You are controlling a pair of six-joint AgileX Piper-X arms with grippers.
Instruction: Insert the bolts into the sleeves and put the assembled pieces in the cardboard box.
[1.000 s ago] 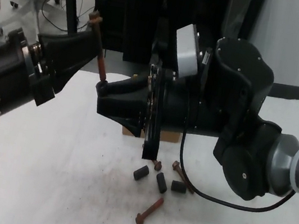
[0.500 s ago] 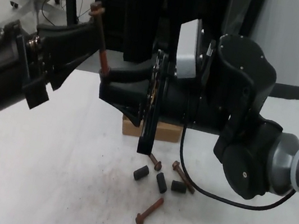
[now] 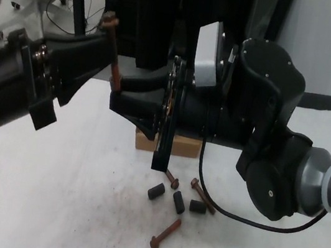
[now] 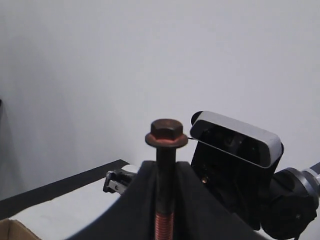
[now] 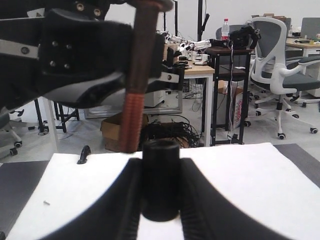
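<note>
high view: left hand (image 3: 107,49) grips bolt (image 3: 115,70), right hand (image 3: 121,95) sleeve (image 5: 160,176); box (image 3: 182,145) contents hidden

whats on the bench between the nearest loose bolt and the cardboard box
Three black sleeves and two more bolts lie between the loose bolt and the cardboard box, seen in the high view.

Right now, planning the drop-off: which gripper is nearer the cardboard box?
Right. The right gripper, holding a sleeve, hangs just left of the cardboard box; the left gripper, holding a bolt, is farther left.
</note>
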